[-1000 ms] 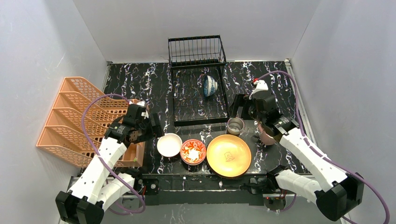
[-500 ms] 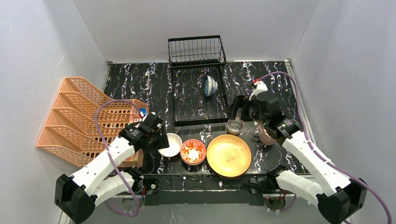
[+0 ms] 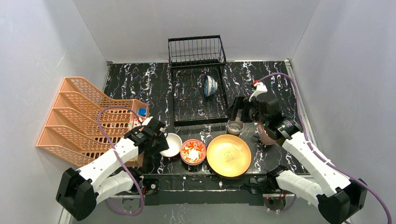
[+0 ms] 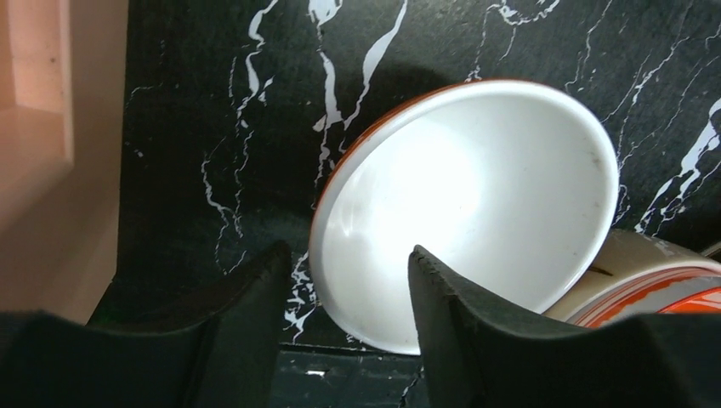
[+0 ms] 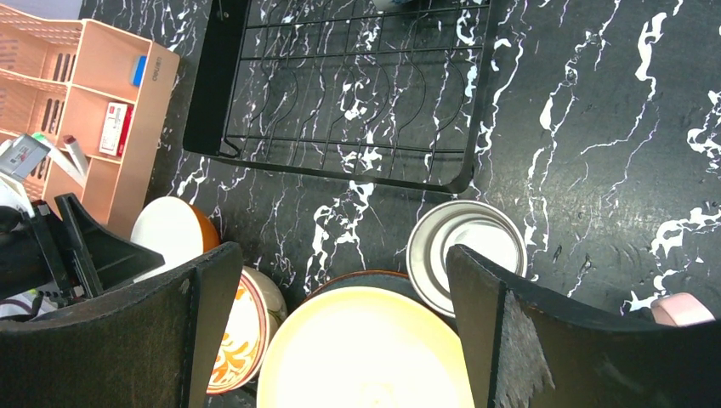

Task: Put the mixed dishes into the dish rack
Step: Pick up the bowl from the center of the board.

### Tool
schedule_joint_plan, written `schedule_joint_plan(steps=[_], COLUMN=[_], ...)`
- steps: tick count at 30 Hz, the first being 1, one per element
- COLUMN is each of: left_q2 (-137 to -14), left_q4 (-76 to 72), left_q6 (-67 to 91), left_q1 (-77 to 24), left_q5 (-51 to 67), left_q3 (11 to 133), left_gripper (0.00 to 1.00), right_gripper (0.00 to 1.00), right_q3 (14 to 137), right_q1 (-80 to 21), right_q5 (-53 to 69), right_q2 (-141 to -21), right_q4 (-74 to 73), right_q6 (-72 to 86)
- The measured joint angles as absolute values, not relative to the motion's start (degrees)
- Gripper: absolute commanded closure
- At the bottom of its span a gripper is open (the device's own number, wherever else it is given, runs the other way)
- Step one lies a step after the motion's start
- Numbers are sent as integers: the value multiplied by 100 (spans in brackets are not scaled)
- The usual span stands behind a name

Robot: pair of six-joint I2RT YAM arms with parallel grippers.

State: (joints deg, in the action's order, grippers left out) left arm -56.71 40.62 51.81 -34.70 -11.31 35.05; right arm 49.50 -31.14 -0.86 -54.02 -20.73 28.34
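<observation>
Far out at 9 o'clock, the orange lattice rack (image 3: 74, 119) sits against the wall, with a peach box (image 3: 134, 115) of small items tucked just beside it on the black marbled table (image 3: 140, 84).

Now the left gripper (image 3: 161, 139), low at about 7 o'clock. Its jaws are partly spread and straddle the near rim of the white bowl (image 3: 172, 144). In the wrist view that left gripper (image 4: 349, 253) has one finger (image 4: 246, 314) outside the white bowl (image 4: 476, 195), with a sliver of dark table between finger and rim, and the other finger over the inside. No pinch shows. The bowl's orange outer wall peeks out, and at its 4 o'clock it meets the red floral bowl (image 4: 655, 285).

Along the 6 o'clock edge the row runs white bowl, red floral bowl (image 3: 193, 151), then the big yellow plate (image 3: 229, 155). The steel cup (image 3: 235, 126) stands upright just behind the plate.

Back at 12 o'clock stands the dish rack (image 3: 198, 79). One blue-patterned bowl (image 3: 209, 86) is up on edge at its right side, and the other dishes are out on the table.

Over at 3 o'clock, the right gripper (image 3: 236, 113) hangs above the steel cup with its jaws spread wide and nothing between them. Its wrist camera frames the steel cup (image 5: 466, 251) and yellow plate (image 5: 366, 357) between the fingers. The pink mug (image 3: 265, 136) is half hidden by that arm.
</observation>
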Motion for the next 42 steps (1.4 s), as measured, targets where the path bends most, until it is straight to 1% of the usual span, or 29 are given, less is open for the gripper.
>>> schedule_joint_plan(steps=[3,10,20,26,34,38,42], left_q2=[-5774,-5922,-5872,-5813,-5693,-5535,-5325], left_q4=[3824,3686,3645,3579,3551,3833,4191], left_q6=[5245,5256,5260,5301,5288,5249,5203], left_q1=[-3470,-3472,-3474,-3461,-3468,-3474,-3474], left_q5=[-1105,-1096,-1107,-1232,-1286,-1319,-1490], left_q3=[3433,3411,3323,3240,3242,3319,3671], left_gripper=[58,65,80,100,100,100,100], right_gripper=[1,1,1,1,1,1,1], right_q3=[4899,4888,4886,4886,4886,4886,4886], right_q1=[-3114,-3114,-3114,-3114,-3114,-3114,-3114], right_q5=[-86,-84,91,132,132,132,132], right_q2=[-5389,-5371,-5371,-5369,-5334,-5315,-5310], right_q4=[-2049,-2047,-2043,-2043,-2045,-2045,-2049], right_q6=[2832,2829,2834,2836,2838,2853,2864])
